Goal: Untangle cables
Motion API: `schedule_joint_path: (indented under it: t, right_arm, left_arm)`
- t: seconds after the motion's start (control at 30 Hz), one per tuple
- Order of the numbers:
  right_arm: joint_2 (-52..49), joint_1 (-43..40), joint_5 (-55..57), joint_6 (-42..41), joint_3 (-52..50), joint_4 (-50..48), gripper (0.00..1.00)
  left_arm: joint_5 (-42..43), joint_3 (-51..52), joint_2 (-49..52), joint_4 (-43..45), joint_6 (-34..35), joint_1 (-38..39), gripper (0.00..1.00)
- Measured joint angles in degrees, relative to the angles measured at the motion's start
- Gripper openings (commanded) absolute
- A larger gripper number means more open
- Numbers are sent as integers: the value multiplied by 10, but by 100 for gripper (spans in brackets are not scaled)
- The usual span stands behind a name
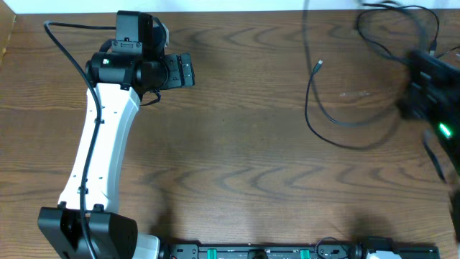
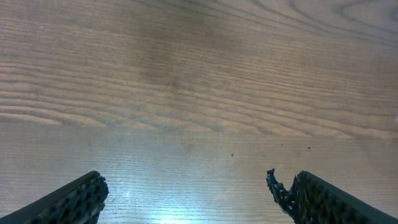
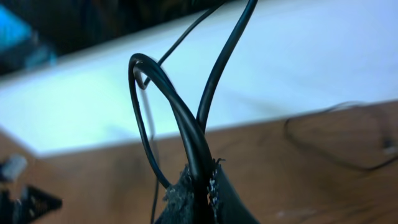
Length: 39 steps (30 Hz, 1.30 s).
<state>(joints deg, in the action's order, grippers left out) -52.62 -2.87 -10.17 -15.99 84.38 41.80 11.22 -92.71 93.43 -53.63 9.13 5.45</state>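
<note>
**Cable untangling under way: right claw is pinching a black cord, left claw is waiting open**

In the overhead view, the cables [image 1: 308,97] are lying in loose black loops in the upper right of the frame, on the wooden table [image 1: 237,165]. One small plug end [image 1: 320,64] is resting free on the wood, apart from the other loops. The right arm [image 1: 431,86] is showing there as a dark blur, hiding part of the cords.

In the right wrist view, the right gripper [image 3: 200,190] is clamping its jaws together on a thick black cord [image 3: 186,124]. The cord is arching up out of the claw, with thinner black strands crossing behind it.

The left gripper [image 2: 186,196] is hovering over bare wood with its jaws wide apart, holding nothing. It is sitting in the upper left of the overhead frame, well apart from the cords.

Judging by this, the work is looking partly done. No tight knot is showing, yet loops are overlapping near the right arm and one cord is needing to be drawn clear. No white cord is visible.
</note>
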Motion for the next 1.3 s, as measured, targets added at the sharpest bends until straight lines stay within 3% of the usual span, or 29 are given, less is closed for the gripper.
schedule_joint_path:
  t: [0.3, 0.53, 0.7, 0.87, 1.07, 1.17, 1.3]
  right_arm:
    - [99, -50, 197, -47, 76, 187, 1]
    - [38, -52, 327, -104, 74, 305, 2]
    - [-35, -90, 370, -130, 73, 328, 1]
    - [-109, -198, 350, -135, 71, 338, 1]
    - [-178, -382, 273, -110, 70, 334, 1]
    - [-220, -478, 235, -104, 70, 304, 1]
    - [-273, -536, 202, -107, 70, 248, 1]
  left_arm:
    - [0, 0, 1, 0, 0, 0, 95]
    - [0, 0, 1, 1, 0, 0, 96]
    - [0, 0, 1, 1, 0, 0, 95]
    - [0, 0, 1, 1, 0, 0, 95]
    - [0, 0, 1, 1, 0, 0, 95]
    - [0, 2, 1, 1, 0, 0, 96]
    - [0, 7, 2, 8, 0, 0, 95]
